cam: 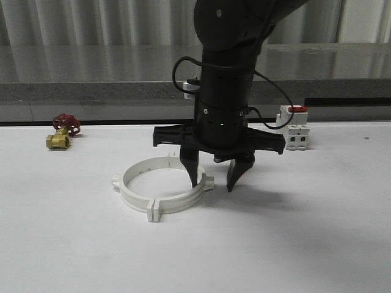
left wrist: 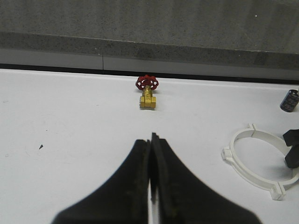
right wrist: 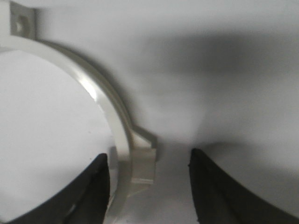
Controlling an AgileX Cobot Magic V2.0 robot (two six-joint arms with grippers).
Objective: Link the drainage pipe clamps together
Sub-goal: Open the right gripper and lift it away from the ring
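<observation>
The drainage pipe clamps (cam: pixel 177 200) lie flat on the white table as two white half-rings that together form one ring with lugs sticking out. My right gripper (cam: pixel 213 185) points straight down over the ring's right-hand lug (right wrist: pixel 142 161) and is open. One finger stands inside the ring wall (right wrist: pixel 105 100) and the other outside, with the lug between them; contact is not clear. In the left wrist view the ring (left wrist: pixel 227 154) lies off to the side of my left gripper (left wrist: pixel 152 137), which is shut and holds nothing above bare table.
A brass valve with a red handwheel (cam: pixel 61 134) (left wrist: pixel 147 93) sits at the back left. A white boxy switch with a red top (cam: pixel 295 131) stands at the back right. A grey ledge (cam: pixel 91 91) runs along the table's far edge.
</observation>
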